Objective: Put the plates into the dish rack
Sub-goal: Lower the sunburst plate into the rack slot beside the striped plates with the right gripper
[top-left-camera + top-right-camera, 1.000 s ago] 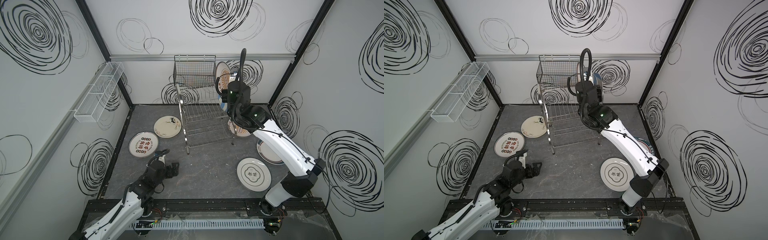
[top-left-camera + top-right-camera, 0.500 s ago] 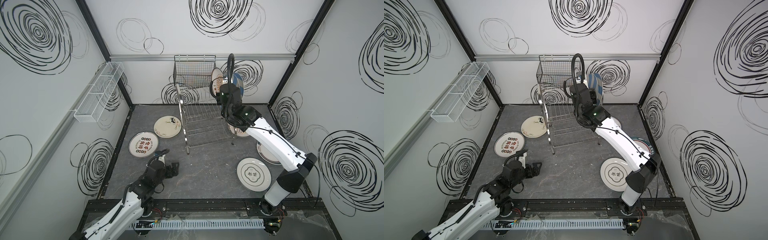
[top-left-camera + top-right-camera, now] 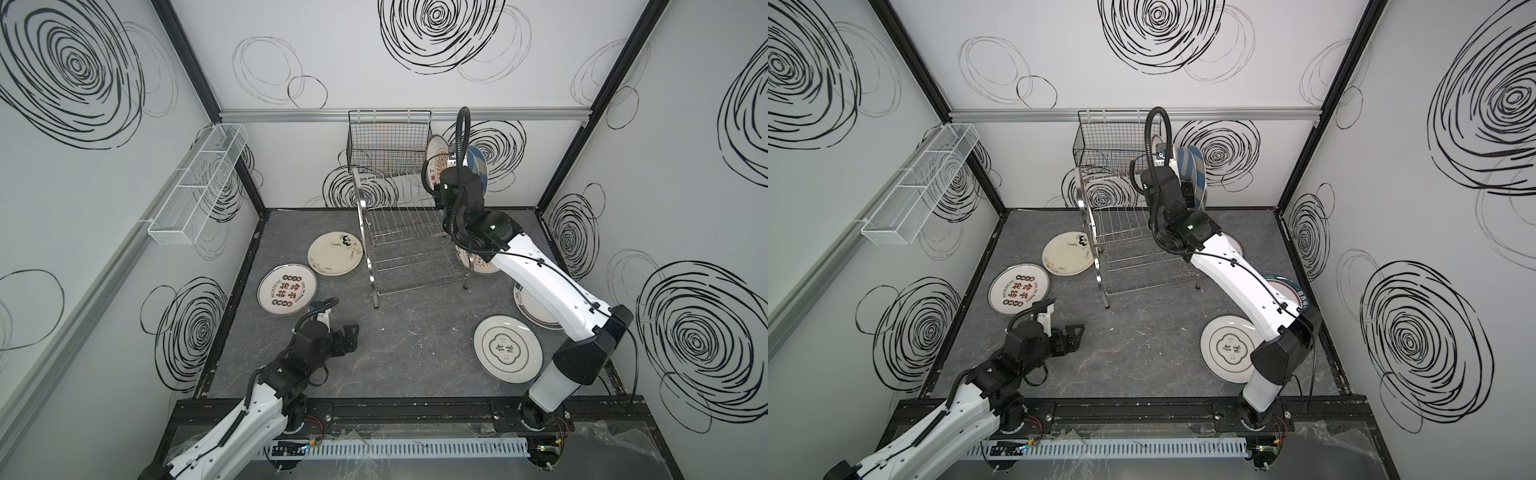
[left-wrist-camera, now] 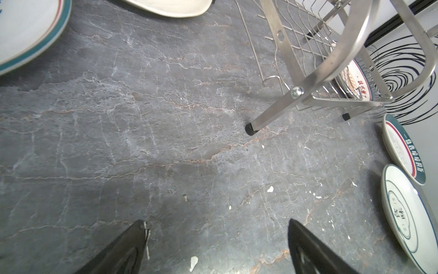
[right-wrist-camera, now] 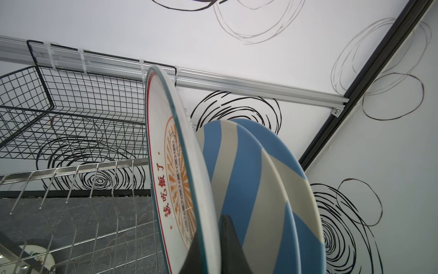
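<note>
The right gripper (image 5: 209, 246) is clenched on the lower rim of the orange sunburst plate (image 5: 175, 170), holding it upright at the far right end of the dish rack (image 3: 415, 266), over its top tier. Whether the plate sits in a slot cannot be told. Just right of it stand the two blue-striped plates (image 5: 239, 180), upright and close together. The black wire basket (image 3: 386, 145) hangs on the far wall right behind the rack, its right corner close to the held plate's top edge.

The left gripper (image 4: 216, 221) hangs low over the grey table (image 3: 415, 353) at the near left, jaws spread and empty. Left of the rack lie a cream floral plate (image 3: 336, 258) and a red-lettered plate (image 3: 286, 295). At the right, a white plate (image 3: 508, 349) lies flat, and the right arm partly covers a green-rimmed plate (image 3: 536, 311).
</note>
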### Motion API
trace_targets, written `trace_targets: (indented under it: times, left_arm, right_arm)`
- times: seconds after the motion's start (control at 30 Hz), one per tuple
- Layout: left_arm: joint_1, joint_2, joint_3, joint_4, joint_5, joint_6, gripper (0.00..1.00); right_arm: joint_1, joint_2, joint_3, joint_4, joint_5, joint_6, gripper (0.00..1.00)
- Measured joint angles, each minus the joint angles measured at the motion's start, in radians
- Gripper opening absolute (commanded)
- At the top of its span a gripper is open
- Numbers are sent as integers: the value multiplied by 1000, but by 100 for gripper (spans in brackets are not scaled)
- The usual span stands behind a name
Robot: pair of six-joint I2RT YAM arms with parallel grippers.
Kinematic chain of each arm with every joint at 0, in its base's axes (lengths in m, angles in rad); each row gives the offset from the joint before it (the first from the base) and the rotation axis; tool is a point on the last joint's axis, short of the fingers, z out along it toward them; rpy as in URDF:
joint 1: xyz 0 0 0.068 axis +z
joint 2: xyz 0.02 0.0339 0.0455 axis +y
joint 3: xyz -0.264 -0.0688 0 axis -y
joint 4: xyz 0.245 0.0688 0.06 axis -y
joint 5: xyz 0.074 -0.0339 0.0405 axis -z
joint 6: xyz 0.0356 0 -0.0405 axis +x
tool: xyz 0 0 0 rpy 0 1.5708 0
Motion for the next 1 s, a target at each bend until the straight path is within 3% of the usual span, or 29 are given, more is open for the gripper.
trace_targets:
  times: [0.5, 0.6, 1.0]
  left_arm:
    - [0, 1, 0, 0, 2, 0, 96]
    - [0, 1, 0, 0, 2, 1, 96]
    - [0, 1, 0, 0, 5, 3, 96]
  right_arm:
    - [-6, 13, -22, 0, -6, 31, 0]
    - [-6, 14, -27, 0, -9, 34, 9]
    - [-6, 13, -28, 16, -29, 42, 22]
